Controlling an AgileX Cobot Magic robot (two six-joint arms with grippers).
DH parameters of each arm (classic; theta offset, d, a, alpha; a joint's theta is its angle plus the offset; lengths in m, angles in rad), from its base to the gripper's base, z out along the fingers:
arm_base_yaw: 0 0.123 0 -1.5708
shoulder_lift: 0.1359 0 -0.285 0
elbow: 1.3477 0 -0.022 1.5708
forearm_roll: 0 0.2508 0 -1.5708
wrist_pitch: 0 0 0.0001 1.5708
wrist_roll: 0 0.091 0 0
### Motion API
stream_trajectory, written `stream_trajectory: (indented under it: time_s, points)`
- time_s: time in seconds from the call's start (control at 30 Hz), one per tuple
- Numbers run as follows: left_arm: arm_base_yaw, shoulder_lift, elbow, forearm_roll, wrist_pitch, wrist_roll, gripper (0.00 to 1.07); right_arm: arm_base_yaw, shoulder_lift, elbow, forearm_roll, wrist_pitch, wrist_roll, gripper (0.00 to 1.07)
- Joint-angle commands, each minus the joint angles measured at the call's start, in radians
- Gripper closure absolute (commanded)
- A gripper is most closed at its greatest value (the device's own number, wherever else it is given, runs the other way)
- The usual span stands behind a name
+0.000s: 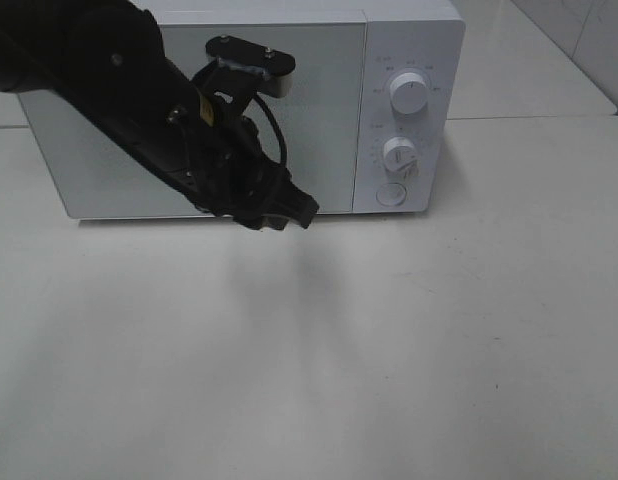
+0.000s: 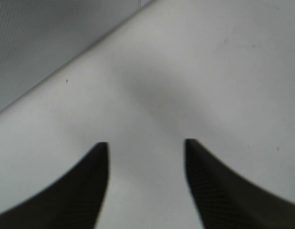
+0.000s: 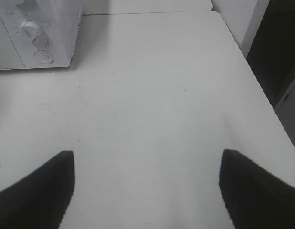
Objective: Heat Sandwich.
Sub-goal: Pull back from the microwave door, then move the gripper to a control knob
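From the high camera, the microwave (image 1: 329,120) stands along the back edge of the bench (image 1: 389,350) with its door shut. The left gripper (image 1: 281,218) hangs just in front of the door's lower edge. The sandwich shows nowhere on the bench, and the right arm is out of this view.

In the left wrist view, the left gripper (image 2: 146,148) has its jaws apart with only bare bench (image 2: 209,71) between them. It holds nothing. The microwave (image 2: 42,38) front lies close ahead.

In the right wrist view, the right gripper (image 3: 146,157) is spread wide and empty above the bench (image 3: 162,95) near its right edge, well apart from the microwave (image 3: 23,47).

The sandwich is probably behind the shut door, though that cannot be seen. If so, the step in hand is starting the heat. The next move calls for an arm to reach the lower knob (image 1: 398,153) and turn it.
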Motion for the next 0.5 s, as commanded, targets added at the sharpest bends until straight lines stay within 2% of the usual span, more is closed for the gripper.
stream_trajectory:
  time_s: [0.03,0.23,0.37,0.5]
  points:
    - [-0.001,-0.039,-0.009,-0.015,0.118,-0.009,0.04,-0.007,-0.027,0.001,0.002,-0.014,-0.004,0.32]
    - [-0.001,-0.079,-0.011,-0.021,0.279,-0.009,0.08,-0.007,-0.027,0.001,0.002,-0.014,-0.004,0.32]
    - [0.008,-0.104,-0.011,-0.092,0.482,-0.027,0.08,-0.007,-0.027,0.001,0.002,-0.014,-0.004,0.32]
    - [0.037,-0.114,-0.011,-0.137,0.544,-0.026,0.08,-0.007,-0.027,0.001,0.002,-0.014,-0.004,0.32]
